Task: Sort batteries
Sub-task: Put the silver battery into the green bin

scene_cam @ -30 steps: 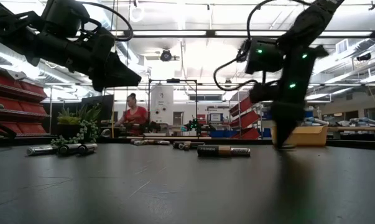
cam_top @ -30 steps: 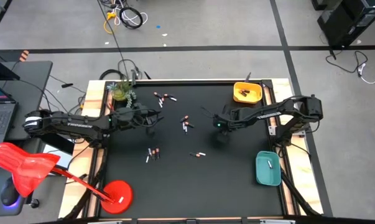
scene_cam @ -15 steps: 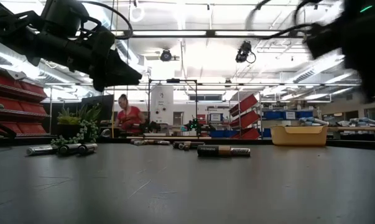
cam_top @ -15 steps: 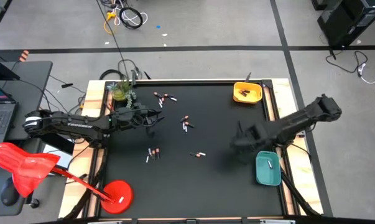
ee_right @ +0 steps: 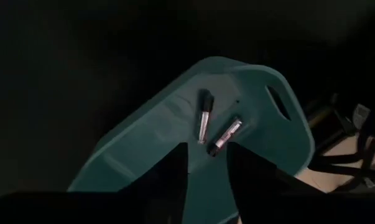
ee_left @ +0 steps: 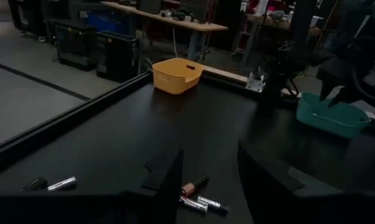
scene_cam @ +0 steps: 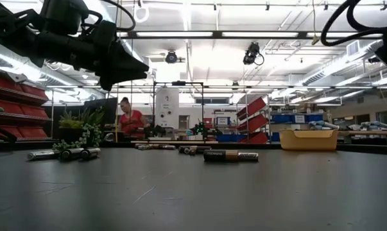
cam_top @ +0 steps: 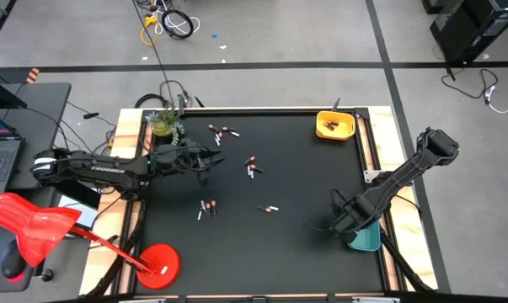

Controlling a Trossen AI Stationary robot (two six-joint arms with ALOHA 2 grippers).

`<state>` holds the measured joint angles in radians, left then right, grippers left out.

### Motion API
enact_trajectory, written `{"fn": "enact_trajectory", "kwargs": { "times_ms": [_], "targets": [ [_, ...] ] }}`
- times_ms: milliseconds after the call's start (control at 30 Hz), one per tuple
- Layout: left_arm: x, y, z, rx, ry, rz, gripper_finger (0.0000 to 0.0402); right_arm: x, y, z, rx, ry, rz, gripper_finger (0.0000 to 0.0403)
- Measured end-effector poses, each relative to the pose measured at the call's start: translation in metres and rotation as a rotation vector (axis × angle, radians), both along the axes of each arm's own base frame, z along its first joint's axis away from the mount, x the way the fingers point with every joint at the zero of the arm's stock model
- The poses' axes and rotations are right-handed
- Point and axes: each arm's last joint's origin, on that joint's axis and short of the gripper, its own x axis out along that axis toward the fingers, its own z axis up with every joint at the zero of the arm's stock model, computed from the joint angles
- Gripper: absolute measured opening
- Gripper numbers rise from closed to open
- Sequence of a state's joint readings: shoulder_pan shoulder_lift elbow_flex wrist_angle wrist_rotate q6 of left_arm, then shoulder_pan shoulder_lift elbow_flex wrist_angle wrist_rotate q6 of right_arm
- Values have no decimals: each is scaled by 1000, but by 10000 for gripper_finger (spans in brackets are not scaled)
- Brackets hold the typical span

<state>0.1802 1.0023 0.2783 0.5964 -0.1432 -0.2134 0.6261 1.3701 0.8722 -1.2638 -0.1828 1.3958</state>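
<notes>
The black worktop [cam_top: 262,252] carries everything. As landmark, the teal tray [ee_right: 237,134] is taken, at the worktop's right edge in the high view.

The right arm is held over the teal tray, with the right hand [ee_right: 206,165] just above its floor; its fingers are seen apart, with nothing between them. The left arm is stretched in from the far side of the worktop, well apart from the teal tray; the left hand [ee_left: 209,177] is held above the worktop with its fingers apart and nothing gripped.

A yellow tray [cam_top: 334,125] is set along the same edge as the teal tray, well apart from it, with dark batteries inside.

Two batteries [ee_right: 204,116] are seen lying on the teal tray's floor, side by side, just ahead of the right hand's fingers. The other batteries [cam_top: 251,166] are scattered in small clusters on the worktop between the teal tray and the left arm, some just below the left hand.
</notes>
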Motion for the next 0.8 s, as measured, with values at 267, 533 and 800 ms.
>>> {"fn": "enact_trajectory", "kwargs": {
  "times_ms": [267, 533, 800],
  "targets": [
    [0, 0, 0, 5, -3, 0, 156, 28, -5, 30, -122, -294, 111, 148],
    [0, 1, 1, 19, 0, 16, 156, 109, -24, -11, -241, -675, 413, 131],
    [0, 1, 0, 20, 6, 16, 156, 150, -43, -43, -269, -734, 551, 138]
  ]
}}
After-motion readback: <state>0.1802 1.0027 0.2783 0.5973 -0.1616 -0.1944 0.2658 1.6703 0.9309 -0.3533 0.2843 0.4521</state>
